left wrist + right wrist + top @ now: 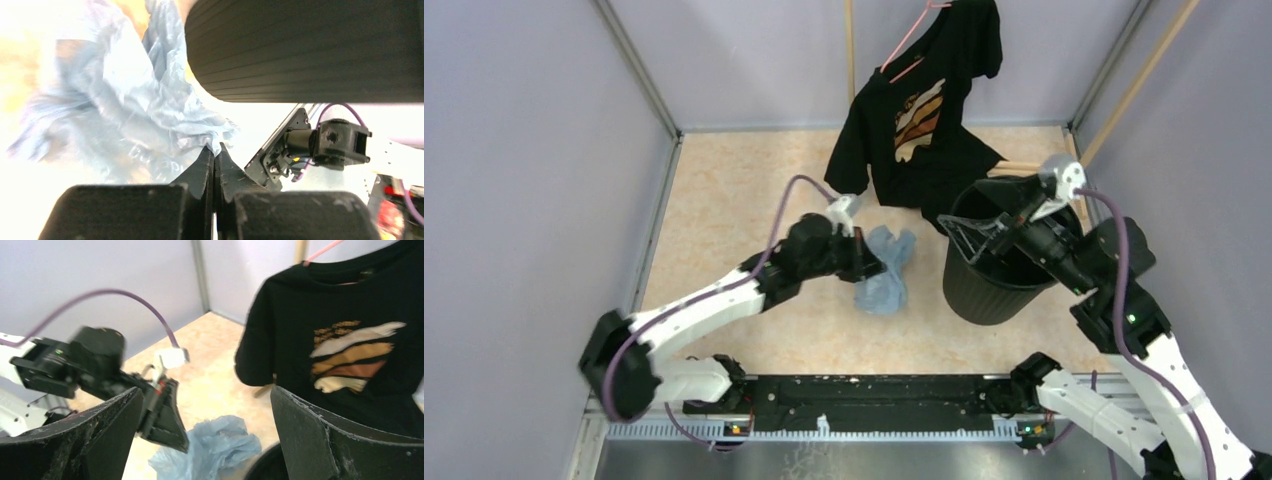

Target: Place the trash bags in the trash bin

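The left gripper (867, 262) sits near the middle of the top view, reaching in from the lower left. In the left wrist view its gripper (215, 162) is closed, the two fingers pressed together on a fold at the edge of the pale blue trash bag (125, 100). The bag (886, 275) is crumpled and hangs from the left gripper's fingers just to the left of the black bin (986, 295), outside it and with a small gap between them. Whether the bag still touches the worktop or is fully lifted cannot be told.

The bin stands upright at centre right of the top view. The right gripper (969, 232) hovers at the bin's left rim with its fingers spread wide, holding nothing. The right wrist view, looking between these fingers (100, 440), shows the bag (210, 445) low in the frame beside the left gripper (167, 427).

A black T-shirt (914, 120) with an orange print hangs at the top centre, its hem reaching the worktop behind the bin.
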`<action>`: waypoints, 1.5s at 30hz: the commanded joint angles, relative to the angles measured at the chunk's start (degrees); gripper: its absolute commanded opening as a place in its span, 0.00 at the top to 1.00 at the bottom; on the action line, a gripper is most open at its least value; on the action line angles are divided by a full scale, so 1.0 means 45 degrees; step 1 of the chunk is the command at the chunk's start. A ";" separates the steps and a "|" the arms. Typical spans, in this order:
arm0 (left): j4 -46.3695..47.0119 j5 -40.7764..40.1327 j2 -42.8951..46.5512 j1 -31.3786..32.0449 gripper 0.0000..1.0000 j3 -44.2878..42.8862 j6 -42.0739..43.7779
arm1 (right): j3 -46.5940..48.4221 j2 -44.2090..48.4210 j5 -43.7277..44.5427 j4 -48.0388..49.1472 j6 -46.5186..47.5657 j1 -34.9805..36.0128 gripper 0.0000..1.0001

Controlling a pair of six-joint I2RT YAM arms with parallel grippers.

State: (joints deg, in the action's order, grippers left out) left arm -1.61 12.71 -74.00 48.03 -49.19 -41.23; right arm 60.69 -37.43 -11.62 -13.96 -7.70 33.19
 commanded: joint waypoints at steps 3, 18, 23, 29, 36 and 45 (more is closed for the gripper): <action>-0.1322 -0.0492 0.5865 -0.0200 1.00 0.1273 0.3379 | 0.1175 -0.2274 -0.2923 0.1915 -0.0996 0.0229 0.01; 0.0219 0.2284 0.9616 -0.0204 1.00 0.0821 0.4752 | 0.1282 -0.4510 -0.4799 0.1997 -0.3362 0.0598 0.01; 0.1692 0.2582 0.9647 -0.0197 1.00 0.1107 0.4188 | 0.0010 -0.4533 -0.5262 0.3655 -0.5059 0.0607 0.01; 0.2966 0.2994 0.9513 -0.0204 1.00 0.1677 0.3308 | -0.1116 -0.4598 -0.5730 0.6350 -0.7141 0.0653 0.03; 0.2721 0.2119 0.9455 -0.0188 1.00 0.1599 0.3252 | -0.1611 -0.5106 -0.6567 0.8837 -0.8343 0.0944 0.66; -0.1747 -0.4527 1.0529 -0.0200 0.97 0.1317 0.2855 | 0.0018 -0.2761 -0.0917 0.3247 -0.3188 0.0808 1.00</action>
State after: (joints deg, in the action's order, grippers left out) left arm -0.38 9.58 -29.21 47.13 -41.65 -26.87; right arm 56.42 -55.81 -28.01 5.93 -32.14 36.95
